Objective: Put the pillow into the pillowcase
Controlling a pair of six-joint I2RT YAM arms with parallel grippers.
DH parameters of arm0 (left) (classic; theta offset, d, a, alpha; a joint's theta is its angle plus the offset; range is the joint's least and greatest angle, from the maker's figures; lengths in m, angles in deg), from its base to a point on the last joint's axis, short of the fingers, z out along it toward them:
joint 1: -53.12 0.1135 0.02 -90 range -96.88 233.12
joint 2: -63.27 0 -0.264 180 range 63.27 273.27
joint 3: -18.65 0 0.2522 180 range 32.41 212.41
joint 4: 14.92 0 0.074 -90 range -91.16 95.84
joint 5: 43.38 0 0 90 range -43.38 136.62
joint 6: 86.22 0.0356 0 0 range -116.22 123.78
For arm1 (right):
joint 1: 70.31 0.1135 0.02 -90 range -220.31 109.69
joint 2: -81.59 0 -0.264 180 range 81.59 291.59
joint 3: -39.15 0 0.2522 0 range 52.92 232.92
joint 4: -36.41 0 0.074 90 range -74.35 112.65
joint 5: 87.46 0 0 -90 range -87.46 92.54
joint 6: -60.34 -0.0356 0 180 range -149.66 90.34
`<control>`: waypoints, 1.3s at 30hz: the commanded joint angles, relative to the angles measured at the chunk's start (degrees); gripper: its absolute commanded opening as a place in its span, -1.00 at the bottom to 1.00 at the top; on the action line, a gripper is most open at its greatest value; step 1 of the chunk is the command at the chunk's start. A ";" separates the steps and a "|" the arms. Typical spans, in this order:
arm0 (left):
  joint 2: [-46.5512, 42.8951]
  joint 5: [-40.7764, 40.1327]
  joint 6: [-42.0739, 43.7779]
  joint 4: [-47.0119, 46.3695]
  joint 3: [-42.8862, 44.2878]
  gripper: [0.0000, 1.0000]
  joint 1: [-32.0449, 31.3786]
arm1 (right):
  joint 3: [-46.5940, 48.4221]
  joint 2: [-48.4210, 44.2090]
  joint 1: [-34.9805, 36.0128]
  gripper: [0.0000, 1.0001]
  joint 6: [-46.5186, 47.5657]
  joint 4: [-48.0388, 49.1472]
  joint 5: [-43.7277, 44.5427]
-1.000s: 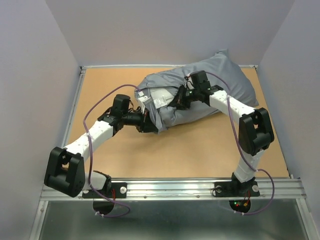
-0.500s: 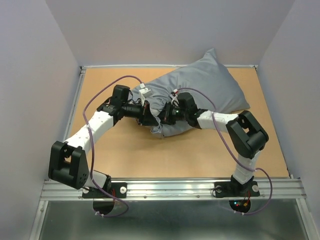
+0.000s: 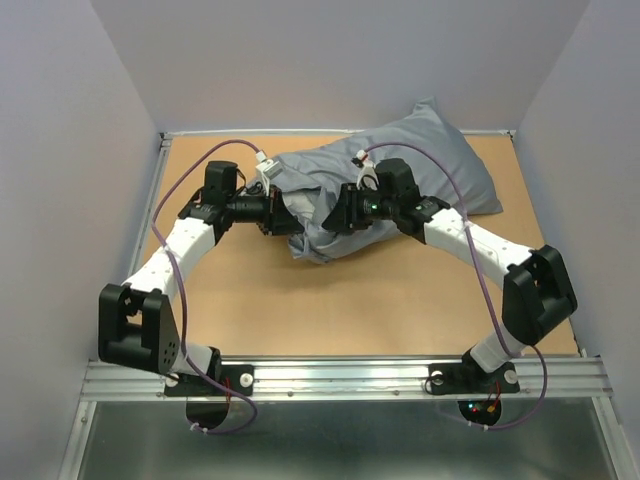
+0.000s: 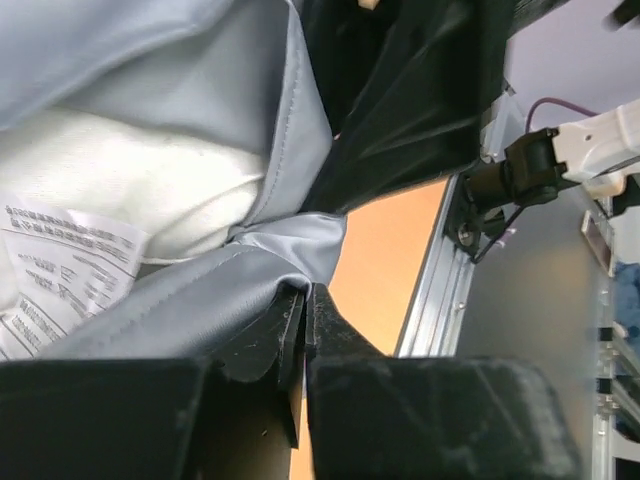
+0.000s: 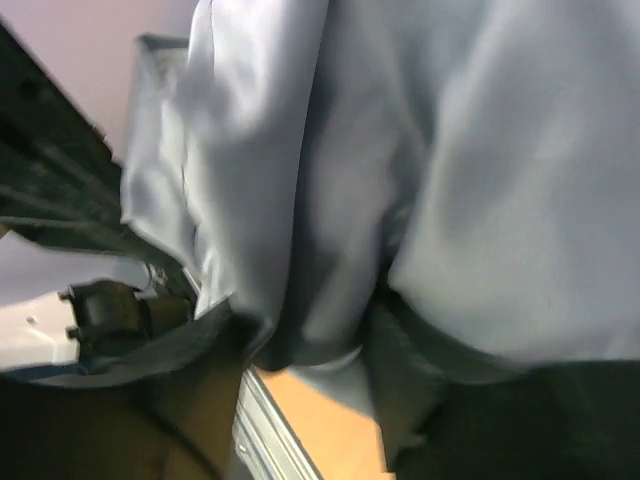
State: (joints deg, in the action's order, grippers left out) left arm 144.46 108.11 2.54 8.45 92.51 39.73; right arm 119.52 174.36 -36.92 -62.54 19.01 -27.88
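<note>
Both sets of fingers meet at the mouth of the thin blue-grey fabric pillowcase, where the plump off-white rectangular pillow shows inside; the left fingers are clamped on its hem, the right fingers I cannot tell, so the hem should be drawn evenly over the pillow.

Left arm: showing white rounded link shells between black joint housings.
Right arm: wearing the same white shells and black joints.
Elbow blocks: bulking large, black and boxy, one on each arm.
Cables: looping thin and purple along both arms, running down to the bases.
Bases: showing as black plates at the near edge, carrying small pale screws.
Lights: glowing green on the right wrist, and red and green near the right base.
Left gripper: showing matte black fingers with scuffed, greyish edges.
Right gripper: showing black, blurring too much in its wrist view for detail.
</note>
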 commanded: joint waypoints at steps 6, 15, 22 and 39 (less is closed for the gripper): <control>-9.81 3.80 9.30 -0.39 -4.37 -0.78 0.29 | 6.95 -4.35 0.19 -0.99 14.86 -20.35 -0.33; -10.96 1.52 19.25 7.88 -6.39 -1.00 0.03 | 19.25 -3.30 1.59 -0.99 13.63 -21.23 0.95; -14.83 -0.49 27.85 15.78 -7.62 -1.00 -0.23 | 19.35 -9.61 1.24 -0.99 20.92 -24.75 2.04; -16.50 -2.70 47.18 28.34 -4.99 -1.00 -1.54 | 9.95 -12.27 0.89 -0.99 27.97 -34.41 5.27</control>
State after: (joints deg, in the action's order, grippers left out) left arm 129.60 104.48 40.03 30.35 85.16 39.56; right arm 131.15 162.47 -35.79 -35.57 -13.95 -24.71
